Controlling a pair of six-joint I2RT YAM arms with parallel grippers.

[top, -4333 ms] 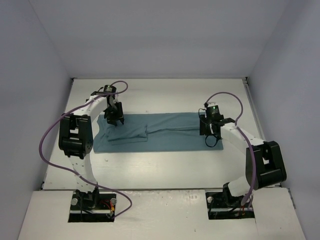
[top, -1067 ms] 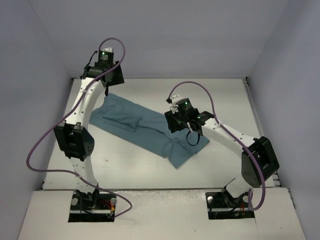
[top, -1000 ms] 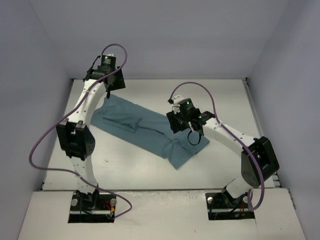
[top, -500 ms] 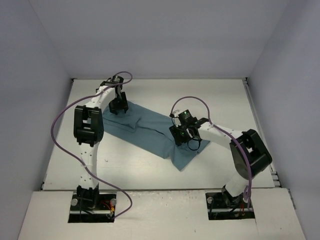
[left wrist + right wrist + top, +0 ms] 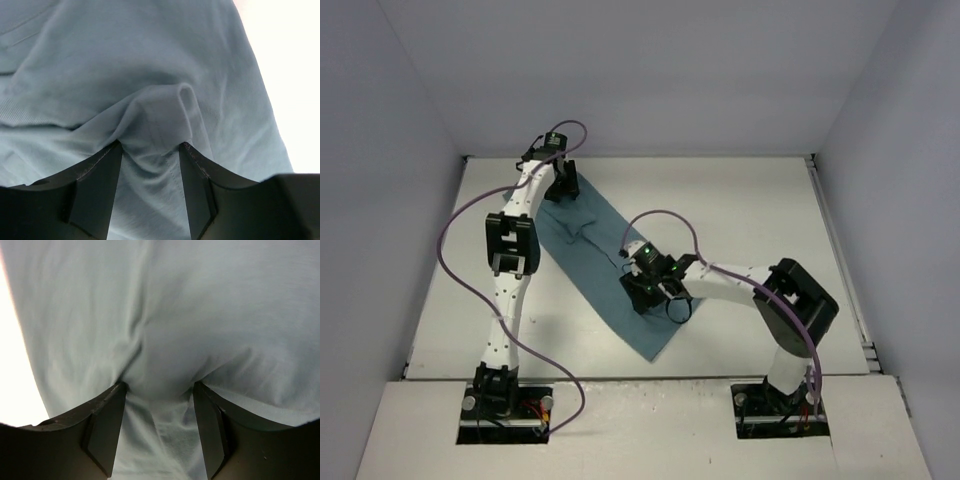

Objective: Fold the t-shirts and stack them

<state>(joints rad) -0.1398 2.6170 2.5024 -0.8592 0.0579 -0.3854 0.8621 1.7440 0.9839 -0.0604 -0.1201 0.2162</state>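
Observation:
The teal t-shirt (image 5: 592, 258), folded into a long narrow strip, lies diagonally on the white table, from the far left to the near middle. My left gripper (image 5: 563, 186) is at the strip's far end. In the left wrist view it (image 5: 150, 146) is part open astride a bunched ridge of the t-shirt (image 5: 125, 60). My right gripper (image 5: 646, 290) is over the strip's near part. In the right wrist view it (image 5: 159, 386) is part open, with a pinch of the t-shirt (image 5: 200, 300) between its fingers. The cloth under both grippers is hidden in the top view.
The white table (image 5: 750, 210) is walled by pale panels at the back and on both sides. Purple cables loop off both arms. The arm bases (image 5: 505, 395) stand at the near edge.
The t-shirt has swung from lying crosswise to a steep diagonal. My right gripper has dragged its end nearer and to the left. My left gripper has stayed at the far left end.

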